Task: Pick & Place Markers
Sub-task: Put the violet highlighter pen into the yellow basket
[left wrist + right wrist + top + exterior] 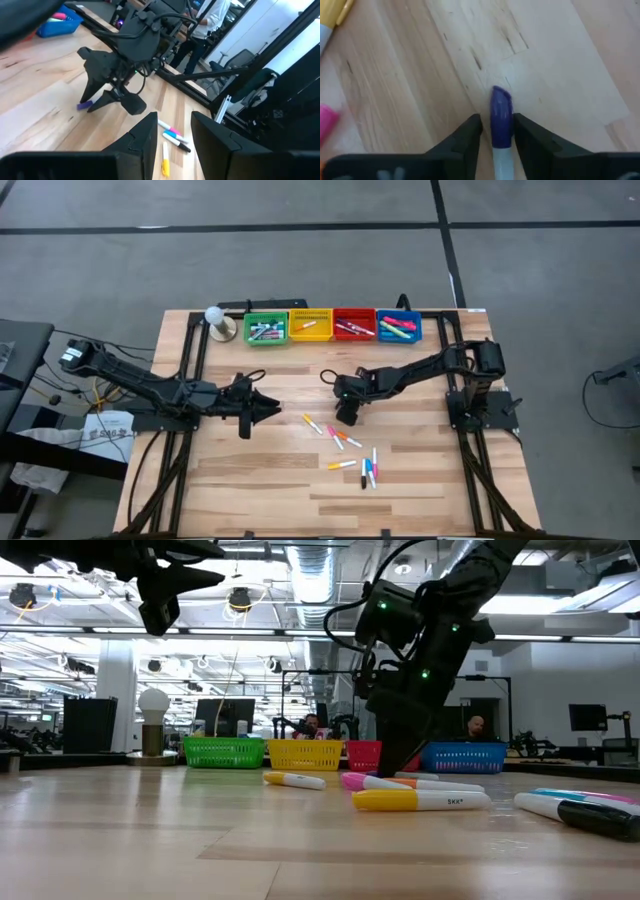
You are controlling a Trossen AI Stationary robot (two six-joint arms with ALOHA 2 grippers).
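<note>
Several markers (345, 448) lie scattered on the wooden table right of centre. My right gripper (497, 132) is down at the table at the far edge of that scatter, pointing steeply down. It is open, with its fingers on either side of a white marker with a purple cap (501, 112). That marker lies on the wood, the end of its cap (85, 104) sticking out past the fingertips. My left gripper (272, 410) hangs open above the table's left half, holding nothing. My right gripper straddles the purple-capped marker at its cap (502, 142), coming from above with the fingers along the marker. Bare wood shows between one finger (470, 134) and the marker. The other finger (526, 134) lies close against it; whether it touches I cannot tell.
Four small bins stand in a row at the far edge: green (265, 329), yellow (310, 326), red (354, 326), blue (399, 327), each with markers inside. A white bulb on a stand (216, 320) is left of them. Bare wood spreads along the near side and left.
</note>
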